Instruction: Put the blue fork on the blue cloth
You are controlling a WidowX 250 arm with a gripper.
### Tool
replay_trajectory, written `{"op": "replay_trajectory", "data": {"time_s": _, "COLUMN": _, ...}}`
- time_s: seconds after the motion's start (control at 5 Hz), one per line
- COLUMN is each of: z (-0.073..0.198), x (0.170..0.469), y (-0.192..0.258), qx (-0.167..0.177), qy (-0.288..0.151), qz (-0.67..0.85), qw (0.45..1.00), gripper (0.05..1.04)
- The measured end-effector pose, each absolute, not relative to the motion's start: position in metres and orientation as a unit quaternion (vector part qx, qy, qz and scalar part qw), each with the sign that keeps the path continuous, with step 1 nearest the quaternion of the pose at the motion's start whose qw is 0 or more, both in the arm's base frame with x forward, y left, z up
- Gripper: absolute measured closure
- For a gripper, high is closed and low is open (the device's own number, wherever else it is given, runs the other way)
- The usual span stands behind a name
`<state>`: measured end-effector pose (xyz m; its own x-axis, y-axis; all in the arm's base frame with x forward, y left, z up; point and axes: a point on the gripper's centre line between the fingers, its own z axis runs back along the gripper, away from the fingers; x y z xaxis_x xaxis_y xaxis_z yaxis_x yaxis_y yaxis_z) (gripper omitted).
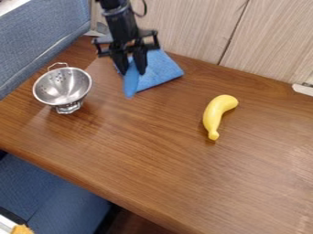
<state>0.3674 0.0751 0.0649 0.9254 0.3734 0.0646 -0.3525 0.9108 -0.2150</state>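
Note:
The black gripper (133, 72) hangs over the left part of the blue cloth (162, 69), near the back of the table. Its fingers are shut on a blue object, seemingly the blue fork (130, 85), whose lower end points toward the front of the table. The fork overlaps the cloth's left edge in the view; whether it touches the cloth I cannot tell. Its upper part is partly hidden between the fingers.
A metal colander (62, 87) stands to the left of the cloth. The yellow banana (215, 114) lies to the right on the brown wooden table (153, 151). Wooden panels rise behind the table, and a blue padded surface borders its left side.

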Motion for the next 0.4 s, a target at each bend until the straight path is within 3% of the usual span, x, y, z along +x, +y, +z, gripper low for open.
{"op": "replay_trajectory", "data": {"time_s": 0.4, "z": 0.048, "x": 0.419, "y": 0.095, "qx": -0.109, "qy": -0.045, "qz": 0.238, "qw": 0.964, "gripper": 0.713}}
